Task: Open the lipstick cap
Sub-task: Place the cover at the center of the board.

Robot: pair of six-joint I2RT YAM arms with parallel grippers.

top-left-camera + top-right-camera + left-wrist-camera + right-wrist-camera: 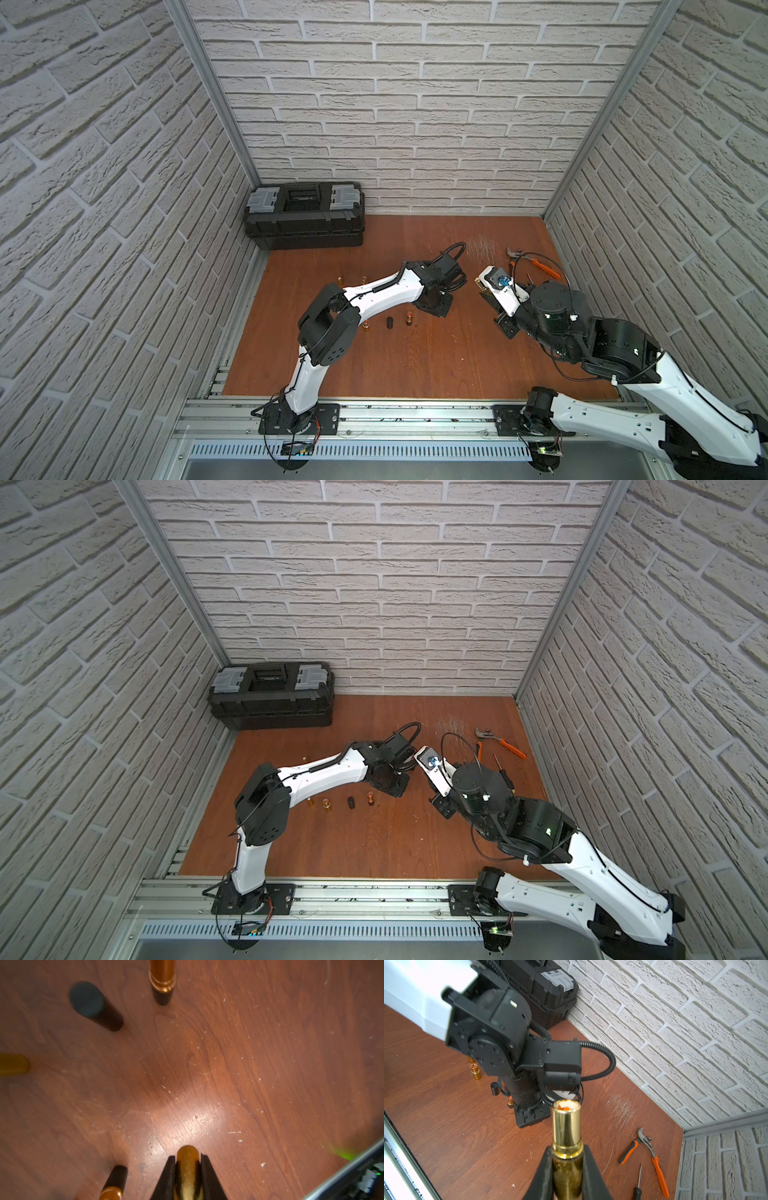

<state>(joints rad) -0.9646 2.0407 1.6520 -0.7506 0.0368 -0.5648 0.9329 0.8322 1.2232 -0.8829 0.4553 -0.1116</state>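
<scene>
On the wooden table (415, 365), out in front of the black toolbox (305, 216), the lipstick is seen in two parts. The right gripper (567, 1147) is clamped on the gold lipstick tube (566, 1124), which it holds above the table. The tube's long axis runs in line with the fingers, and its open mouth, with the orange stick visible inside, is aimed roughly toward the toolbox. Near it, on the toolbox side, the left gripper (188, 1156) points down and is closed on the gold cap (188, 1169). The cap's long axis also follows the fingers, with its rounded closed end toward the wood; whether it touches cannot be told. Other tubes (408, 319) and a black cylinder (390, 323) stand upright in front of the toolbox. Orange-handled pliers (652, 1153) and a screwdriver (638, 1184) lie well apart from it. Any marking on the toolbox lid is too small to read.
</scene>
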